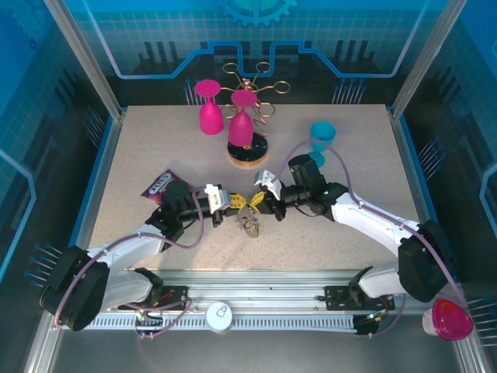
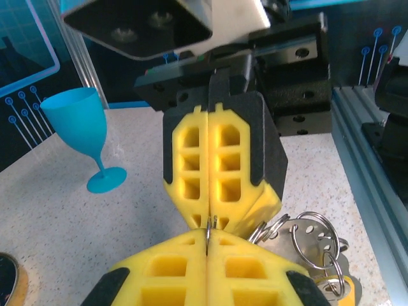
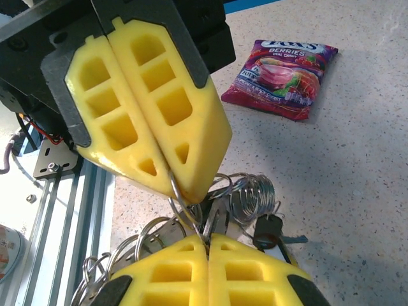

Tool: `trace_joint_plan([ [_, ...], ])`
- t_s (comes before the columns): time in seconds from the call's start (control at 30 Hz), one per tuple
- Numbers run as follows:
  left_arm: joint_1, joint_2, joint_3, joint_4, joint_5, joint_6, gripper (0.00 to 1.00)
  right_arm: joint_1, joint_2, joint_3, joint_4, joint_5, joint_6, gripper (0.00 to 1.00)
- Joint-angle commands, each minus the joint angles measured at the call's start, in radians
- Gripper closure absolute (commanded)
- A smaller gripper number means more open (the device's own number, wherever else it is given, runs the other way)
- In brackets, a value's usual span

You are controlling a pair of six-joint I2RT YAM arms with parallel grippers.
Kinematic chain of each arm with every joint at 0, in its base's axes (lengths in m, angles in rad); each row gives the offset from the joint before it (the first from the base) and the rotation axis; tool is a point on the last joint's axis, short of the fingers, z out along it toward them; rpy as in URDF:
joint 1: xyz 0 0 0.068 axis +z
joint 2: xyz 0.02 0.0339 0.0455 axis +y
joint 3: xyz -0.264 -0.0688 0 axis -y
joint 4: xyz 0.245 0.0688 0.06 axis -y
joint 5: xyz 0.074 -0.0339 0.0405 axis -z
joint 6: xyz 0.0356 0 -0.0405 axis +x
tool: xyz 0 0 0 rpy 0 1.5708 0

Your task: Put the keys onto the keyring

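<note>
Closest in, the left gripper (image 2: 208, 237) has its yellow padded jaws clenched on the thin grey metal keyring (image 2: 208, 223). The right gripper (image 3: 207, 239), tip to tip with it, pinches the same wire. The small silver keys (image 1: 250, 225) bunch at 6 o'clock below the tips, low over the speckled worktop (image 1: 334, 233). The wire looks light, stiff, springy and slick, so it is best gripped on a bare stretch away from the dangling bunch, which seems the likeliest snag. A purple sweets packet (image 3: 280, 70) lies at 9 o'clock. The wooden-based rack (image 1: 248, 151) and pink wine glasses (image 1: 210, 109) stand at 12, and a blue plastic goblet (image 2: 86, 134) at 2, all well apart.
</note>
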Motion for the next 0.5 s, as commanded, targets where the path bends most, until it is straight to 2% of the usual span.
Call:
trace_joint_plan([
  [0.0, -0.001, 0.01, 0.011, 0.16, 0.076, -0.051, 1.0, 0.002, 0.029, 0.045, -0.079, -0.055, -0.006, 1.0],
  [0.07, 0.0, 0.012, 0.012, 0.151, 0.068, -0.045, 1.0, 0.002, 0.034, 0.053, -0.097, -0.063, -0.007, 0.98],
  [0.17, 0.001, 0.008, 0.009, 0.136, 0.045, -0.031, 1.0, -0.006, 0.005, 0.034, -0.074, -0.048, 0.003, 0.81],
  [0.27, 0.004, 0.001, 0.009, 0.11, 0.034, -0.02, 1.0, -0.019, -0.052, -0.008, -0.01, -0.001, 0.005, 0.73],
  [0.47, 0.005, -0.006, 0.009, 0.094, 0.037, -0.017, 1.0, -0.018, -0.152, -0.129, 0.193, 0.06, -0.023, 0.68],
])
